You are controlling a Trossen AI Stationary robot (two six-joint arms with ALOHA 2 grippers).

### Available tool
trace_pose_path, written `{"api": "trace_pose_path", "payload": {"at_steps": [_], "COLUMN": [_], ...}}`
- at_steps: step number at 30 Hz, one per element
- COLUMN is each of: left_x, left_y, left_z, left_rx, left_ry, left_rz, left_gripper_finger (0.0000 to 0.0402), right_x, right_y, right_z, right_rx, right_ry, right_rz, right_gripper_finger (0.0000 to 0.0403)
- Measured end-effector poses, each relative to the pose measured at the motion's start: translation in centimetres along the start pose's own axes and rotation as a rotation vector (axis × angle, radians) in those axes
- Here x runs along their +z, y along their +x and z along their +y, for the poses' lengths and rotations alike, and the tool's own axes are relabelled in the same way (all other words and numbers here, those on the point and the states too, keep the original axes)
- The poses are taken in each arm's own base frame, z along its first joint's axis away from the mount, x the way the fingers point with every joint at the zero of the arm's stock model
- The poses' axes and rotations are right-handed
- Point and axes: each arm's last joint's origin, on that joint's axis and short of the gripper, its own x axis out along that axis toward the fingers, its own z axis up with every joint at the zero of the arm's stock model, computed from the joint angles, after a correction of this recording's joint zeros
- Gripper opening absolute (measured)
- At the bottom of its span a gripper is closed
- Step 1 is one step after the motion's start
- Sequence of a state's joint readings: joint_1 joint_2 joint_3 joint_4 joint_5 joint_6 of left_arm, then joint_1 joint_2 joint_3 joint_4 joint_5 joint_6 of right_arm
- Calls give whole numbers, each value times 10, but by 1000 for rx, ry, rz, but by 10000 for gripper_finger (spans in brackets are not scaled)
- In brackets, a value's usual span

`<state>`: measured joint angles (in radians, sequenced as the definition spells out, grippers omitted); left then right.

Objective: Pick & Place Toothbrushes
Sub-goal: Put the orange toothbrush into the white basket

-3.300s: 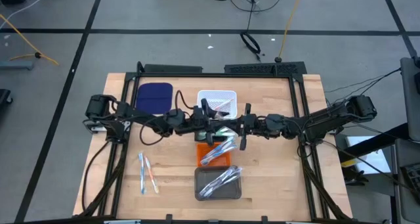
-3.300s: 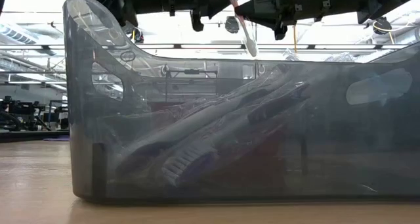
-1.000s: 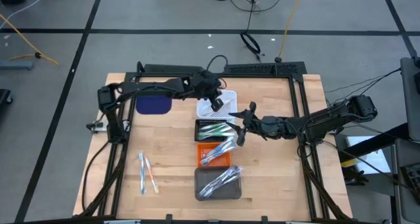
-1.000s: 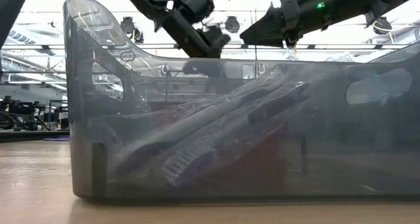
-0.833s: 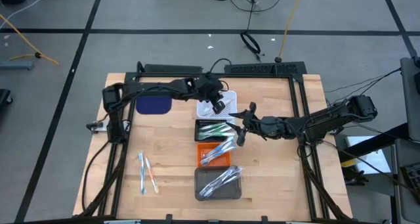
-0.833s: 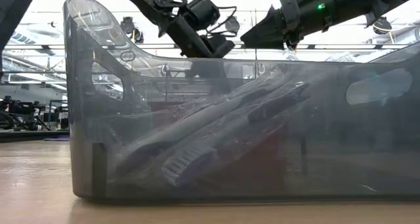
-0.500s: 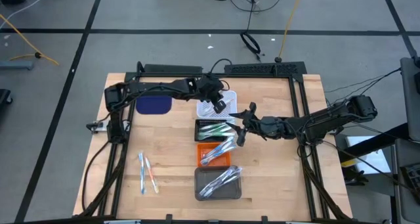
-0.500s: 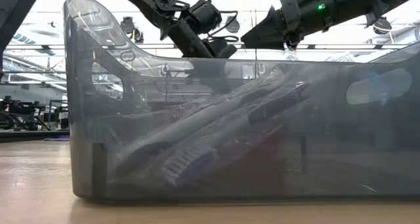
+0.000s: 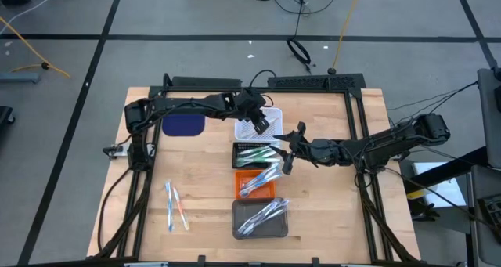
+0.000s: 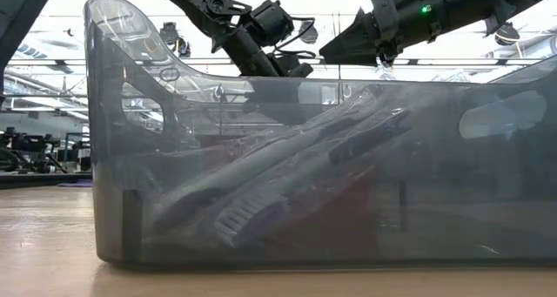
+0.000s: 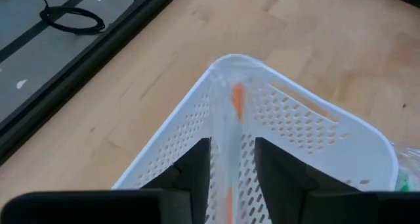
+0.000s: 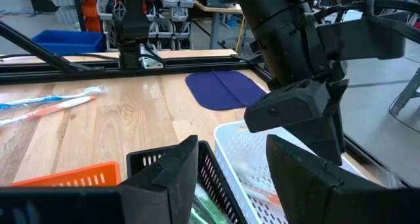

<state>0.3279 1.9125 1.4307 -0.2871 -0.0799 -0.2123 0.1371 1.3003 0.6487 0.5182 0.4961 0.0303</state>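
The left pincer [image 9: 258,124] hung directly over the white tray [image 9: 270,115], its fingers open above a clear, orange-marked toothbrush [image 11: 231,129] lying in it [image 11: 197,165]. In the left wrist view the brush's long axis pointed forward, out past the fingertips toward the tray's perforated corner. The brush had already been released into the tray.

The right pincer [image 9: 286,155] waited just beside the black tray [image 9: 243,147], fingers parted and holding nothing. Green brushes [image 9: 258,153] lay in that tray; the orange tray [image 9: 244,190] and grey tray [image 9: 239,220] held others. 2 loose toothbrushes [image 9: 174,205] lay on the wooden surface [image 9: 203,189], nearer the left arm. A dark blue pad [image 9: 182,123] sat near the white tray.
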Motion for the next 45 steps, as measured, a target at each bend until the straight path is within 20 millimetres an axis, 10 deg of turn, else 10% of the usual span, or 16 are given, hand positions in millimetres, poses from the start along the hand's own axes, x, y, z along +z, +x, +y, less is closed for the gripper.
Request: {"api": "trace_pose_path", "payload": {"at_steps": [18, 33, 45], "left_x": [-26, -149, -234], "left_y": [-55, -170, -190], "left_z": [-6, -54, -71], "left_rx": [73, 233, 322], "left_ry": [55, -240, -624], "left_rz": [340, 405, 549], "left_gripper_finger": [152, 152, 152], "right_x": [-3, -5, -6], "right_y": [0, 0, 1], "right_z": [0, 0, -2], "right_rx": [-2, -2, -8], "right_ry": [-14, -21, -43], "right_rz": [31, 51, 54], "right_gripper_finger": [171, 171, 171]}}
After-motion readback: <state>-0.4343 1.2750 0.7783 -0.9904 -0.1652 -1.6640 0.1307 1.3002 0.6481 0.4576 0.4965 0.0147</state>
